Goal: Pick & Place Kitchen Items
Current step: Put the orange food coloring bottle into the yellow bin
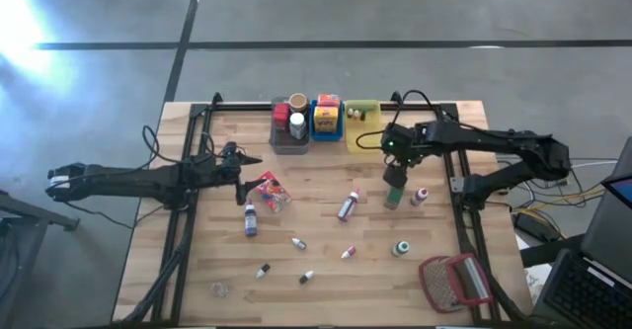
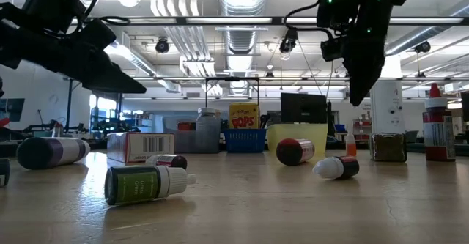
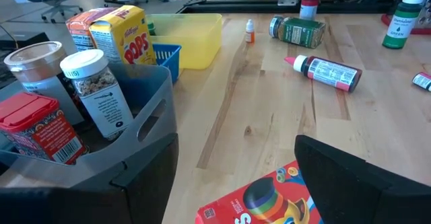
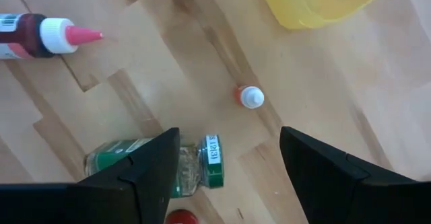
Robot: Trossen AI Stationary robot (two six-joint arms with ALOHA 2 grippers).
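Kitchen items lie scattered over the table (image 1: 326,270). Right gripper (image 4: 225,167) hangs over the green-lidded spice jar (image 4: 158,167), fingers spread wide, holding nothing. Jar lies on its side just in front of the yellow bin (image 1: 362,126); a tiny orange bottle (image 4: 250,97) stands between them. Left gripper (image 3: 232,177) open, empty, above the red packet (image 3: 259,200), near the grey bin (image 3: 145,126).

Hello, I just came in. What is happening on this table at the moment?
A two-armed robot is sorting small kitchen items into bins at the far edge of the wooden table. The right hand is open and hangs above a green-lidded spice jar lying on the wood near the yellow bin. The left hand waits beside a red packet. Many little bottles are scattered over the table.
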